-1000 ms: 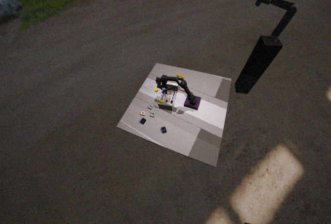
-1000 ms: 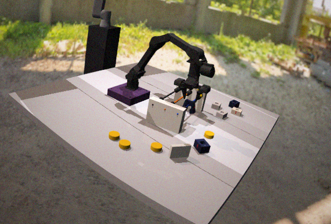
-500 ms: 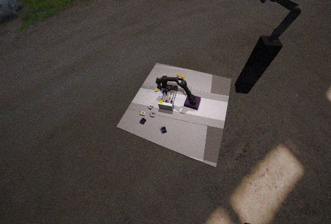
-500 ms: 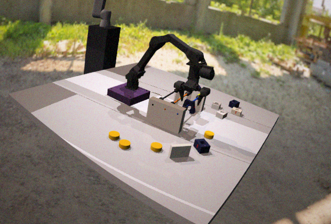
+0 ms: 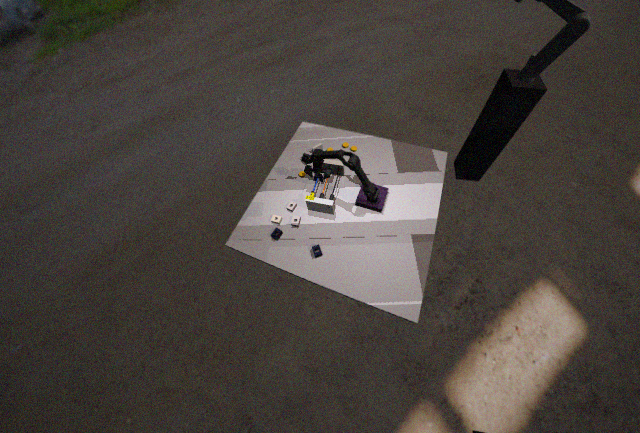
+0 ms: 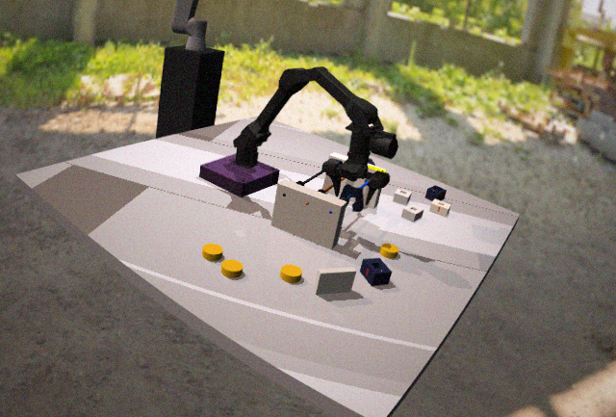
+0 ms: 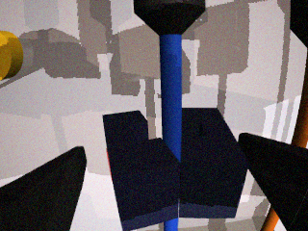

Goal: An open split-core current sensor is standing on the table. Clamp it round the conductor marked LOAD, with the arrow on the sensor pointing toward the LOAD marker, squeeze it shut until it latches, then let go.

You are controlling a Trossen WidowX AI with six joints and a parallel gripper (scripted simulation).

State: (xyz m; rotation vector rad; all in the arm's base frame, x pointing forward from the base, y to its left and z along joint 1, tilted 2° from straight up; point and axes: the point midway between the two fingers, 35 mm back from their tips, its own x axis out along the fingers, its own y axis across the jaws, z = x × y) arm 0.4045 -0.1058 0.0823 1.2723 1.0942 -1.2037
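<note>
Pale grey surface with darker patches (image 5: 382,273) (image 6: 198,233), set in a shell of concrete walls and greenery. Black six-joint arm (image 5: 351,159) (image 6: 294,79) reaches from a purple square base (image 5: 383,204) (image 6: 214,175) to the wires. Fingers are open, one each side of the dark navy blocky split sensor (image 6: 355,199) (image 7: 144,178), not gripping it. Sensor sits at the blue wire (image 5: 314,186) (image 7: 170,87), its two halves either side; latch state can't be told. Orange wire (image 5: 324,189) (image 7: 299,132) runs beside the blue one.
</note>
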